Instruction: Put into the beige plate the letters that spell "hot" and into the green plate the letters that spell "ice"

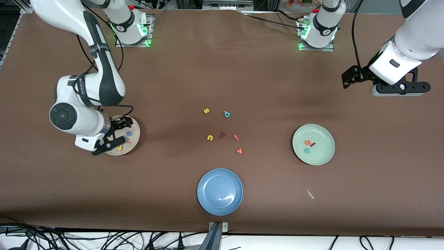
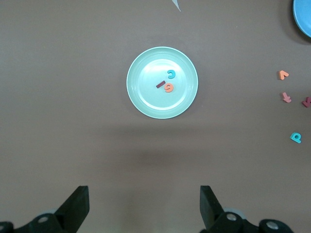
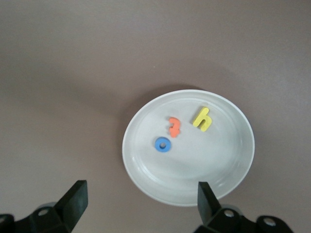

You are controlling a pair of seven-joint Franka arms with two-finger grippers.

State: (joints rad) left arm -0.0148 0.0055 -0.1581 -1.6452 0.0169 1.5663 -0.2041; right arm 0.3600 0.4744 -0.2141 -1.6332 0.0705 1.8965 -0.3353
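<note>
Hovering: right pincer (image 3: 141, 206) agape over beige plate (image 3: 146, 184) holding h-o-t letters (image 3: 175, 127).

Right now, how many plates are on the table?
3. The beige plate is toward the right arm's end, under the right gripper. The green plate is toward the left arm's end. The blue plate is nearest the front camera.

Yellow h (image 3: 202, 119), blue o (image 3: 163, 144), orange t (image 3: 174, 127) in beige plate (image 3: 228, 179), i (image 2: 161, 84), e (image 2: 168, 88), c (image 2: 171, 74) in green plate (image 2: 146, 102)
</note>
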